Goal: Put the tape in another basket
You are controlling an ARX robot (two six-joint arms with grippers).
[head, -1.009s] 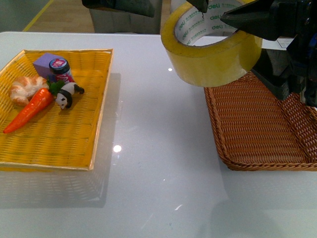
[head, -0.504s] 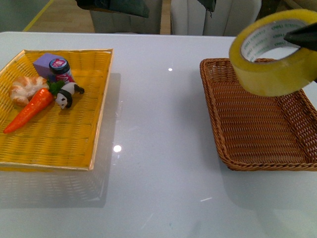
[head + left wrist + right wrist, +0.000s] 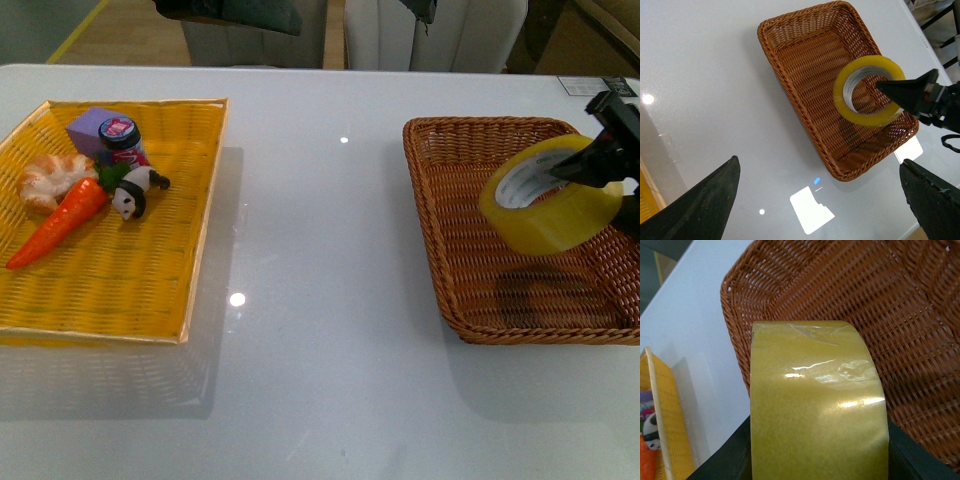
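The yellow tape (image 3: 545, 215) with its white core hangs tilted above the floor of the brown wicker basket (image 3: 450, 215) at the right. My right gripper (image 3: 585, 170) is shut on the tape, one finger inside the core. In the left wrist view the tape (image 3: 850, 107) sits over the basket (image 3: 800, 60) with the right gripper (image 3: 890, 92) pinching its wall. In the right wrist view the tape (image 3: 817, 410) fills the space between the jaws, with the basket (image 3: 900, 315) behind it. My left gripper (image 3: 817, 200) is open and empty, high above the table beside the basket.
A yellow woven tray (image 3: 110, 290) at the left holds a carrot (image 3: 60, 222), a bread roll (image 3: 45, 178), a panda toy (image 3: 135, 190), a purple box (image 3: 90, 128) and a small jar (image 3: 122, 140). White tabletop lies between the tray and the basket.
My right gripper has carried the tape from the upper middle to the right and down, to just above the basket's floor.
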